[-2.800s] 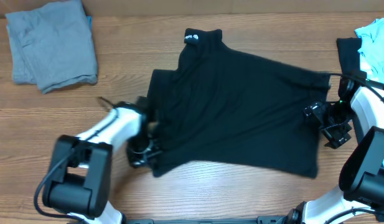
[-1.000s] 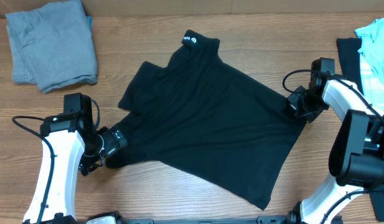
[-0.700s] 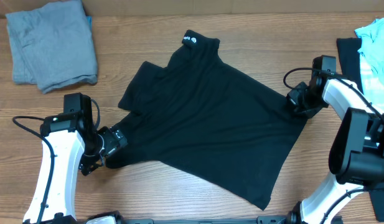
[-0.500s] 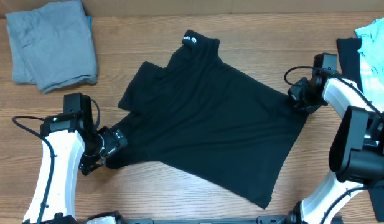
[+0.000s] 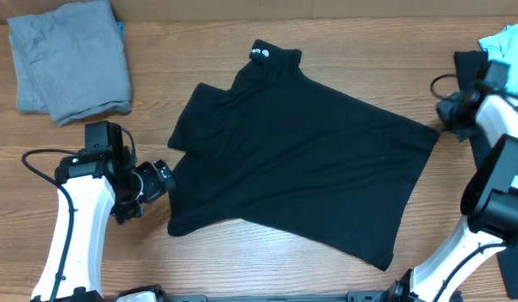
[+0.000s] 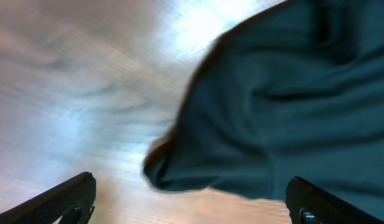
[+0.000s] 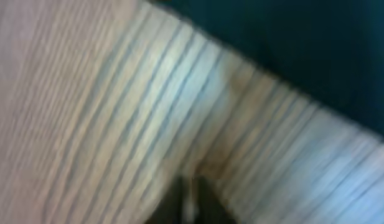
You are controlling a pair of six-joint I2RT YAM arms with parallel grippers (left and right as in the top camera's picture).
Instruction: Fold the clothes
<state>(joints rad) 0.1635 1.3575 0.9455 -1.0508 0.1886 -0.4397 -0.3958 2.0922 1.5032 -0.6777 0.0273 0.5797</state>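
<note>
The clothes at hand are a black T-shirt lying spread on the wooden table, its collar with the white logo toward the back. My left gripper stands open just left of the shirt's lower left edge. In the left wrist view its fingers are wide apart over bare wood, with a rolled edge of the shirt ahead of them. My right gripper is beside the shirt's right corner. The blurred right wrist view shows that gripper shut over wood, black fabric beyond it.
A folded grey garment lies at the back left. At the far right edge a light blue garment rests on a dark one. The table's back edge runs along the top of the overhead view.
The shirt has slid to the right and spread flatter. My right gripper moved right and toward the back. The shirt's lower left corner has slipped out from under my left gripper.
</note>
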